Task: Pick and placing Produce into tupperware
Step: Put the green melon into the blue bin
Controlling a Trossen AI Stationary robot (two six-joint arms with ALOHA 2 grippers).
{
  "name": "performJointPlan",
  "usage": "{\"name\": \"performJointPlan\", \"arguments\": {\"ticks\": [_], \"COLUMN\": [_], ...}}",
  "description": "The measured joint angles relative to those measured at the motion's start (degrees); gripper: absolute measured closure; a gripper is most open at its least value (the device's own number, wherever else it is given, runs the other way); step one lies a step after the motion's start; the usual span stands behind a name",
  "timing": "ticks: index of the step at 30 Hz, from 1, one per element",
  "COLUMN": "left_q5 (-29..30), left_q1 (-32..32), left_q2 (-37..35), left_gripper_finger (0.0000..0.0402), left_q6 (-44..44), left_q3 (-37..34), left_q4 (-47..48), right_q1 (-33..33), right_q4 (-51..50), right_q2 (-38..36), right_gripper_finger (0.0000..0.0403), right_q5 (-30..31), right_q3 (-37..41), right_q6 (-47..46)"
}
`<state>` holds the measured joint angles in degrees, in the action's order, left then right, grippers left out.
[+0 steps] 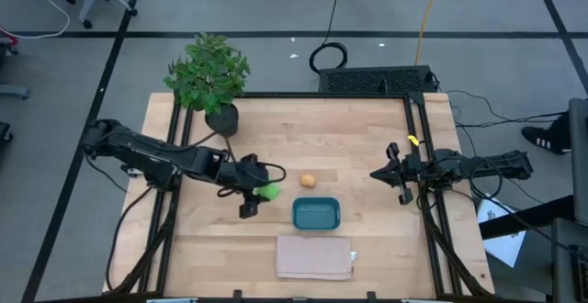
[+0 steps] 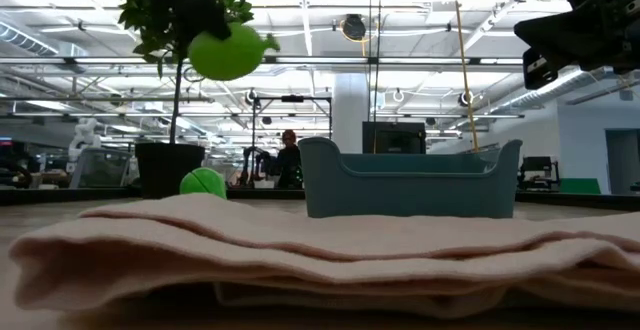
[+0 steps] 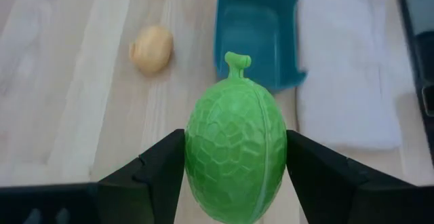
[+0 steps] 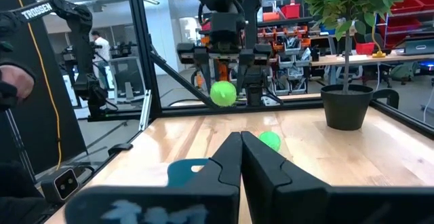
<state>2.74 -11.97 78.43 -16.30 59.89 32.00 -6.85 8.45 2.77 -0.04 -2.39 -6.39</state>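
Note:
My left gripper [image 1: 265, 193] hangs above the table's middle, shut on the lime-green produce piece [image 3: 236, 159], which also shows high in the low view [image 2: 228, 52]. The orange-tan piece [image 1: 308, 181] lies on the wood just right of it. The bright green ball [image 2: 203, 182] rests on the table near the plant pot; my left arm hides it in the high view. The teal tupperware [image 1: 316, 214] stands on the table, right of and nearer than my left gripper. My right gripper [image 1: 388, 173] waits, shut, near the table's right edge. My left gripper pinches the lime-green piece between its two fingers [image 3: 163, 173], one on each of its rounded flanks [image 3: 196, 149]. The fingers come slanting down from the table's left. The piece is lifted clear of the table, with its short stem [image 3: 237, 60] pointing away from the gripper.
A folded beige cloth [image 1: 315, 257] lies at the near edge, just in front of the tupperware. A leafy potted plant [image 1: 209, 73] stands at the far left corner. A dark metal frame [image 1: 423, 156] borders the table. Bare wood shows between the orange-tan piece and my right gripper.

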Motion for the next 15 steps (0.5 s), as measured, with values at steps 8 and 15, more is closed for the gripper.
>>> {"name": "performJointPlan", "arguments": {"ticks": [8,15], "left_q5": [0.18,0.59], "left_q1": [-0.56,-1.29], "left_q2": [10.82,20.16], "left_gripper_finger": [0.0172,0.0172], "left_q6": [3.76,6.11], "left_q3": [10.15,21.37], "left_q4": [2.65,9.21], "right_q1": [0.0,0.02], "right_q4": [0.23,0.19], "right_q2": [1.23,1.85], "right_gripper_finger": [0.0403,0.0403], "right_q5": [0.02,0.09], "right_q3": [0.0,0.0], "right_q6": [-0.09,-0.42]}}
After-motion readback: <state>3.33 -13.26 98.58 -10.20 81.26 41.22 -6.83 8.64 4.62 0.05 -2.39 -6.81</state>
